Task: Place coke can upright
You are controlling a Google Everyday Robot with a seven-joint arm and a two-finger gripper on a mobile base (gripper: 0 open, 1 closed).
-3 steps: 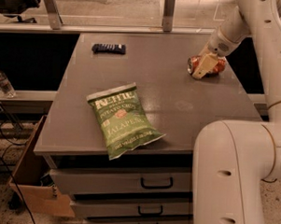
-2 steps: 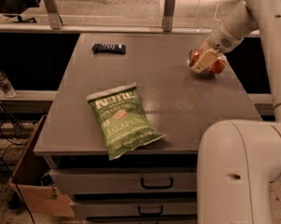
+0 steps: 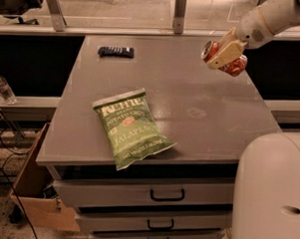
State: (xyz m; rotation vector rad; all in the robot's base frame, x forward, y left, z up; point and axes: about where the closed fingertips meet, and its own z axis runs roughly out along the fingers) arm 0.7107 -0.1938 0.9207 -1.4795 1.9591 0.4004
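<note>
Coke can, tilted, in the hand's firm grip near the table's far right edge.

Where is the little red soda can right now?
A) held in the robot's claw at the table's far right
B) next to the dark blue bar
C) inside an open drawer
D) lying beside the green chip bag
A: the gripper is shut on the coke can, holding it tilted at the far right of the table, well away from the green chip bag.

Dim warm light, faint glare on table ctr-right, dark shadow behind, hand gripping coke can, lit, upper right
</note>
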